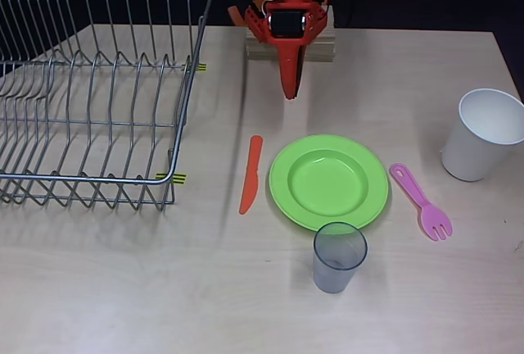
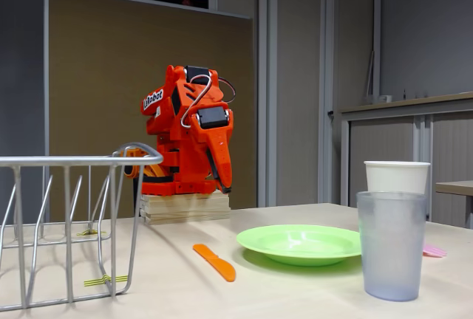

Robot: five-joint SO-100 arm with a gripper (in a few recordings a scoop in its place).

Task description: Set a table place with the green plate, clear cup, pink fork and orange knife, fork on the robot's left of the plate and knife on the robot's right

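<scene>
Looking from the near edge of the desk (image 1: 164,305), I see the clear cup (image 1: 339,256) standing upright just in front of the green plate (image 1: 328,181), touching its near rim in the overhead view. Flanking that plate, the orange knife (image 1: 251,174) lies on its left and the pink fork (image 1: 422,201) on its right. Right of the plate stands a white cup (image 1: 481,134); left of it, a wire rack (image 1: 90,92). Beyond the plate, my gripper (image 1: 289,83) hangs pointing down, jaws together, holding nothing.
</scene>
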